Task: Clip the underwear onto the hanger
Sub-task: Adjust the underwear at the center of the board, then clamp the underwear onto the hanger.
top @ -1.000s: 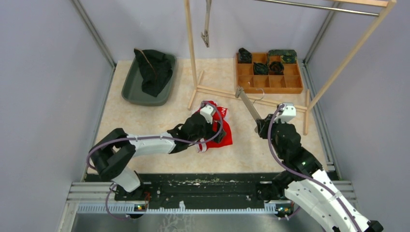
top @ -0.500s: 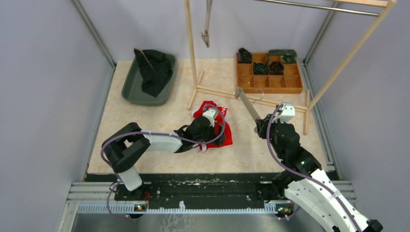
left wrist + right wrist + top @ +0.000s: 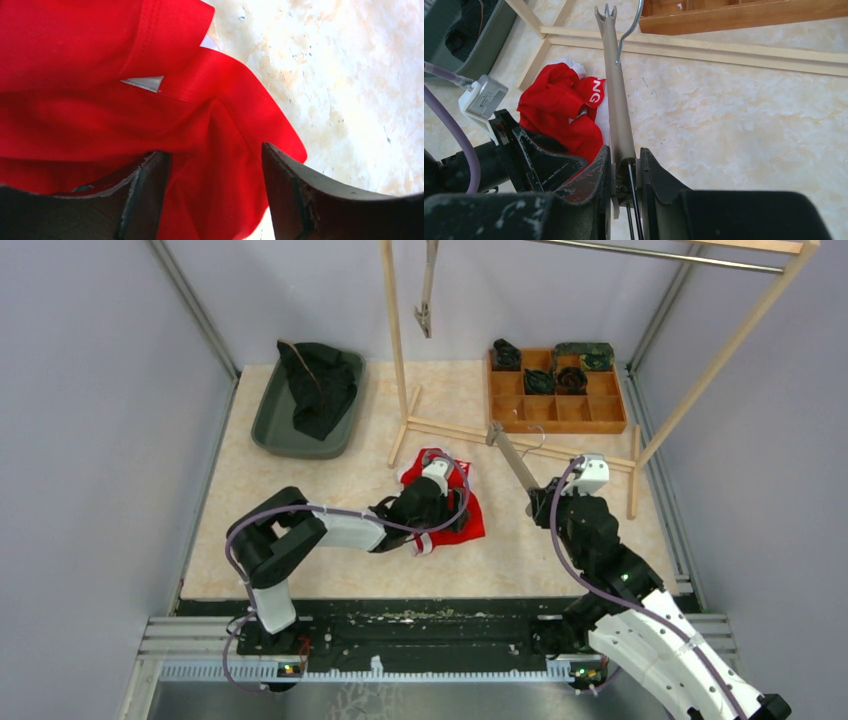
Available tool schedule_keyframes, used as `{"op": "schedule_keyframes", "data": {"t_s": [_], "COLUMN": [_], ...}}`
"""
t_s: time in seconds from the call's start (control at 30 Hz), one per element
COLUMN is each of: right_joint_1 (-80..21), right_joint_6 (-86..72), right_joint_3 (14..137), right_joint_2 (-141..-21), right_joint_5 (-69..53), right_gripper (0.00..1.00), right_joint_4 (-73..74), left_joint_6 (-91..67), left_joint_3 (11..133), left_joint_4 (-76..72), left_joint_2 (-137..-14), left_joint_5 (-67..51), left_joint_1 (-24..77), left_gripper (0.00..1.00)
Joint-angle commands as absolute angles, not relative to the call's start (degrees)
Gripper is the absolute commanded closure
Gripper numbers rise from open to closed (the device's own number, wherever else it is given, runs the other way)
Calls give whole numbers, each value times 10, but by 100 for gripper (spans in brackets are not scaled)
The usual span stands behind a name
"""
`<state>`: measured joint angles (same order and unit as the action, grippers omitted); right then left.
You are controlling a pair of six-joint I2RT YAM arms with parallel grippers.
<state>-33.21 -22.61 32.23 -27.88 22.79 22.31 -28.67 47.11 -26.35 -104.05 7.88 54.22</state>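
at the middle of the pale marbled surface [image 3: 300,500], the red underwear [image 3: 470,525] is found lying crumpled, near the base bar [image 3: 460,430] of the wooden rack. the left arm [image 3: 340,530] is stretched low across the surface, and the left jaws are set down over the cloth. from the left wrist view the left jaws are seen spread apart, with a fold of red fabric [image 3: 210,165] lying loose between them and nothing pinched.

just to the right of the underwear, the grey hanger [image 3: 515,465] is held out by the right arm [image 3: 600,540]. the right jaws are pressed together on its near end, and its far end is pointed toward the rack's base. its wire hook [image 3: 631,30] is seen curving off near that far end. whether the far end is touching the surface cannot be told.

at the back left, a dark garment [image 3: 320,390] is draped in a green tray [image 3: 268,430]. at the back right, dark rolled items [image 3: 545,380] are kept in the rear compartments of a wooden box [image 3: 600,422].
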Motion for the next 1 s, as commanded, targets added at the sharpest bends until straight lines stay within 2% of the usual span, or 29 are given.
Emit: {"op": "schedule_keyframes", "data": {"t_s": [0.0, 0.17, 0.23, 0.33, 0.43, 0.57, 0.97], "right_joint_1": [-331, -331, -331, -332, -332, -332, -332], "right_joint_6": [-232, -233, -233, -233, -234, -234, -233], "right_joint_3": [329, 327, 326, 324, 324, 323, 324], "right_joint_2": [-273, -273, -274, -274, -274, -273, -268], "right_joint_5": [237, 236, 235, 235, 234, 234, 238], "right_gripper": [100, 100, 100, 100, 100, 100, 100], "right_joint_4": [185, 182, 181, 181, 182, 182, 186], "left_joint_6": [-306, -307, -302, -284, -266, -254, -216], "left_joint_3": [462, 455, 455, 463, 478, 487, 554], "left_joint_4": [-261, -257, -255, -242, -217, -203, -137], "left_joint_2": [-1066, -1076, -1081, -1083, -1080, -1070, -1142], "left_joint_5": [67, 88, 111, 172, 240, 272, 395], "left_joint_1": [544, 558, 569, 593, 619, 628, 663], "left_gripper": [31, 42, 42, 39, 31, 24, 24]}}
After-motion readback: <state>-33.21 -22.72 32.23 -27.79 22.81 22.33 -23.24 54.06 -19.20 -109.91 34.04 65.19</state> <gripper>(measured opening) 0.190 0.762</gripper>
